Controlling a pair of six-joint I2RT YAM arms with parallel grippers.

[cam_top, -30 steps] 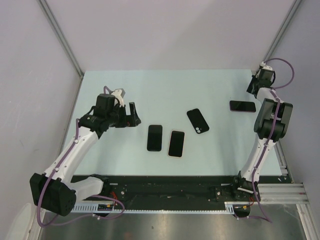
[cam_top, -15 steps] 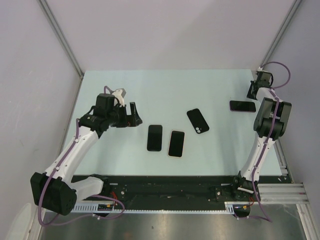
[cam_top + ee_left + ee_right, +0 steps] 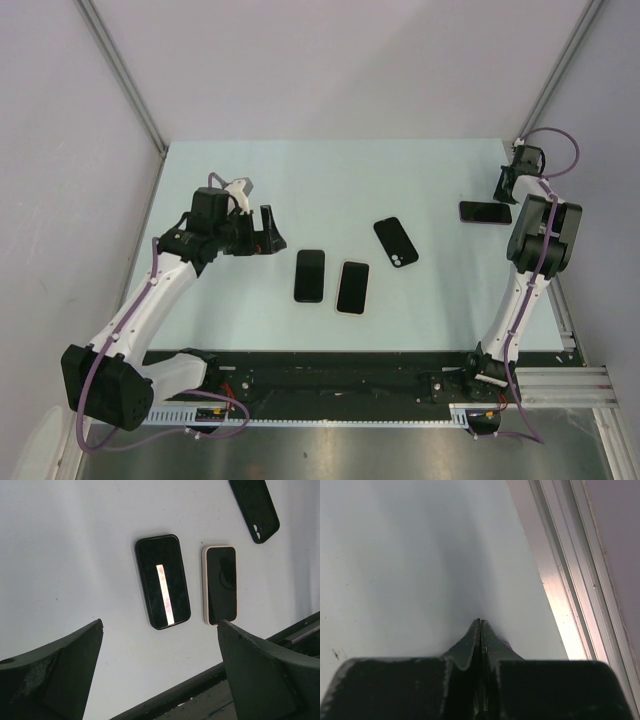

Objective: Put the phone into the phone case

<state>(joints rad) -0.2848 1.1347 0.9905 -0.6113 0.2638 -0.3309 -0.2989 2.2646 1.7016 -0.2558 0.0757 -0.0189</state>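
Note:
A glossy black phone (image 3: pixel 309 275) lies flat near the table's middle, and shows in the left wrist view as the phone (image 3: pixel 162 581) with a light streak on its screen. Beside it lies a pink-rimmed slab (image 3: pixel 352 287), also seen as the slab (image 3: pixel 221 585). Whether that one is a case or a phone I cannot tell. A black phone case (image 3: pixel 396 242) with a camera cutout lies behind them, angled. My left gripper (image 3: pixel 270 236) hovers left of the black phone, open and empty (image 3: pixel 160 624). My right gripper (image 3: pixel 506 184) is shut and empty (image 3: pixel 480 621) at the far right.
A fourth phone with a purple edge (image 3: pixel 485 212) lies just in front of my right gripper. The table's metal side rail (image 3: pixel 570 580) runs close by on the right. A black rail (image 3: pixel 330 365) borders the near edge.
My right wrist has shifted slightly near the back right corner. The left arm and all the phones have stayed put.

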